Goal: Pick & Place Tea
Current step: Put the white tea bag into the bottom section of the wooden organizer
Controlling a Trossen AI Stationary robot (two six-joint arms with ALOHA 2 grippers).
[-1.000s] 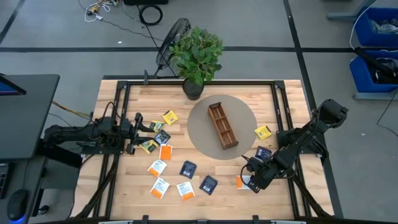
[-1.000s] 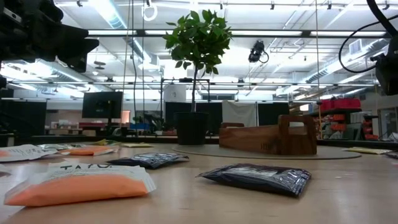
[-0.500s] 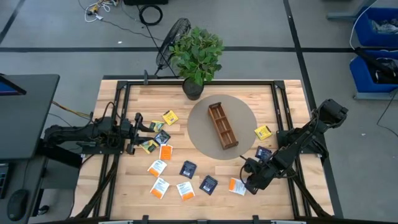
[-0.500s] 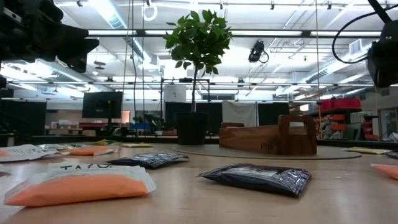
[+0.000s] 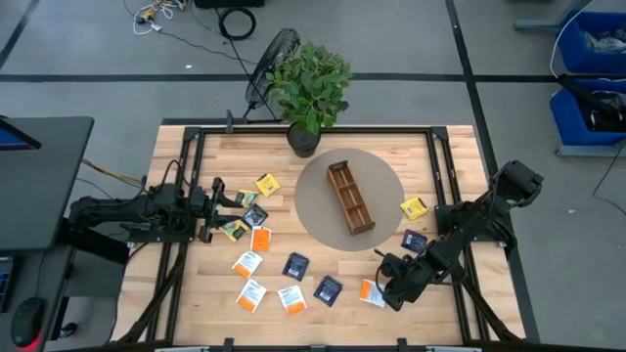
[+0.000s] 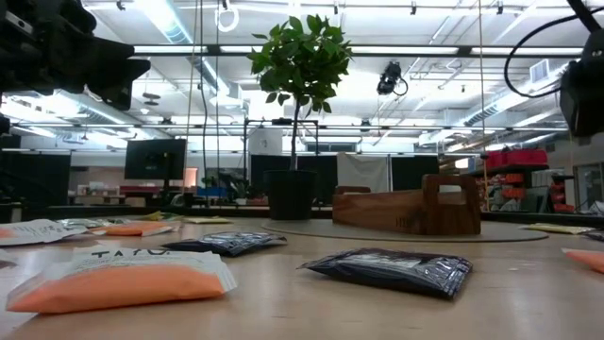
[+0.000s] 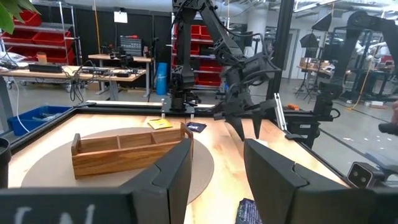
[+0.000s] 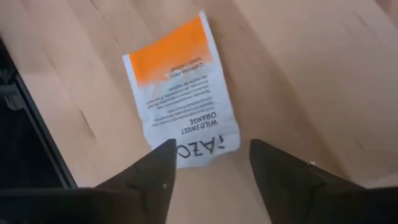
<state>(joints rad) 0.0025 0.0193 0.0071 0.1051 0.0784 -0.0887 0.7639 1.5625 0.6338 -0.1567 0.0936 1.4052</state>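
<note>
Left gripper (image 7: 217, 177) fingers (image 7: 171, 180) apart, nothing between them. Ahead: wooden tray (image 7: 127, 155) standing on a round mat (image 7: 205, 165), compartments look empty from here. Right arm (image 7: 230, 56) across the table (image 7: 224, 186), its gripper (image 7: 247, 127) pointing down, fingers spread, just above the tabletop. Far edge beyond the tray: a yellow sachet (image 7: 160, 124) and a dark sachet (image 7: 196, 127) lying flat. Another dark sachet (image 7: 249, 213) close in, partly hidden by the finger. A leaf (image 7: 11, 11) in one corner. Background is shelving, benches, red bins.
</note>
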